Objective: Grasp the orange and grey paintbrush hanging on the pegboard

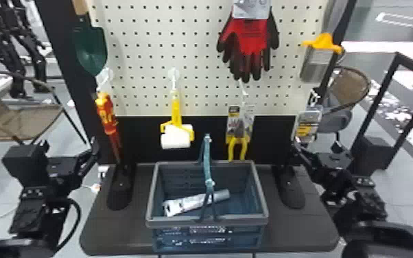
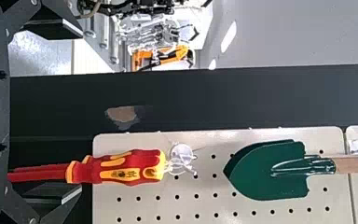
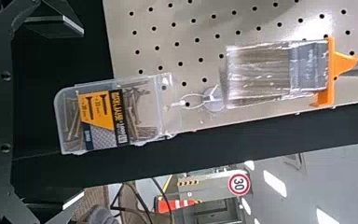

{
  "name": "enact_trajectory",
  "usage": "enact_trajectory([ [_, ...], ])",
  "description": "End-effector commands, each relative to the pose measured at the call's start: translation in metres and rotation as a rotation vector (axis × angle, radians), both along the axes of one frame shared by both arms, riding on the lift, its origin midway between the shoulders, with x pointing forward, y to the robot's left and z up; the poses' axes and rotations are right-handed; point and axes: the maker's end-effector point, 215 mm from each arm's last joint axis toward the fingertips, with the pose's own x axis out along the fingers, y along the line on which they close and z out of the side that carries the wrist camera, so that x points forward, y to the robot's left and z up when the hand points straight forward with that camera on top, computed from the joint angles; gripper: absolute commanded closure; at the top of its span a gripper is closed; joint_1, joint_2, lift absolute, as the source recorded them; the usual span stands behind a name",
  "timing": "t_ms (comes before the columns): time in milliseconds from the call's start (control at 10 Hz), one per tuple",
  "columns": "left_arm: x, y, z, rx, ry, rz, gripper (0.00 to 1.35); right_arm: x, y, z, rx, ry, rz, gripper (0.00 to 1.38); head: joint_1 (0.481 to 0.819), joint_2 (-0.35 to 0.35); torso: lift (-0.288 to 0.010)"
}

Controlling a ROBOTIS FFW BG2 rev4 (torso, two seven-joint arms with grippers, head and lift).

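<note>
At the far left we locate a chair [image 1: 37, 111] on the floor. Next to it stands the left gripper [image 1: 70, 150], its jaws spread with nothing between them.

Along the left side of the pegboard [image 1: 140, 41] we find the green trowel [image 1: 91, 49], blade down. Below it hangs the red and yellow tool [image 1: 104, 115], apart from the left gripper.

Moving right, we reach the roller [image 1: 176, 137], which hangs from a hook by its yellow handle. Below and to its right, the basket [image 1: 262, 214] rests on the bench [image 1: 113, 236]; its carrying handle [image 1: 207, 154] is upright, and a tube [image 1: 192, 202] lies slantwise inside. Above the basket's right part we note the pliers [image 1: 231, 149], yellow grips downward, and, higher up, the red and black gloves [image 1: 250, 37].

At the right edge of the pegboard we identify the brush [image 1: 315, 67]. It hangs bristles down, orange collar above them, grey handle uppermost. Directly below hangs the screw box [image 1: 308, 125].

Below the brush, we find the right gripper [image 1: 315, 147]. Its jaws are spread and empty, well apart from the brush.
</note>
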Motion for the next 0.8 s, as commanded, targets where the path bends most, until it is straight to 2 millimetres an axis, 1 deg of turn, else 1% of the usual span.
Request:
enact_trajectory([
  [0, 0.0, 0.0, 0.0, -0.002, 0.0, 0.001, 0.15, 0.001, -0.008, 0.018, -0.025, 0.004, 0.01, 0.1, 0.549, 0.0, -0.1],
  [300, 0.0, -0.001, -0.002, -0.003, 0.004, -0.001, 0.15, 0.003, -0.031, 0.067, -0.069, -0.027, 0.015, 0.09, 0.549, 0.0, -0.1],
  [700, 0.001, -0.004, -0.003, -0.003, 0.009, -0.005, 0.15, 0.006, -0.07, 0.13, -0.1, -0.082, 0.004, 0.09, 0.549, 0.0, -0.1],
])
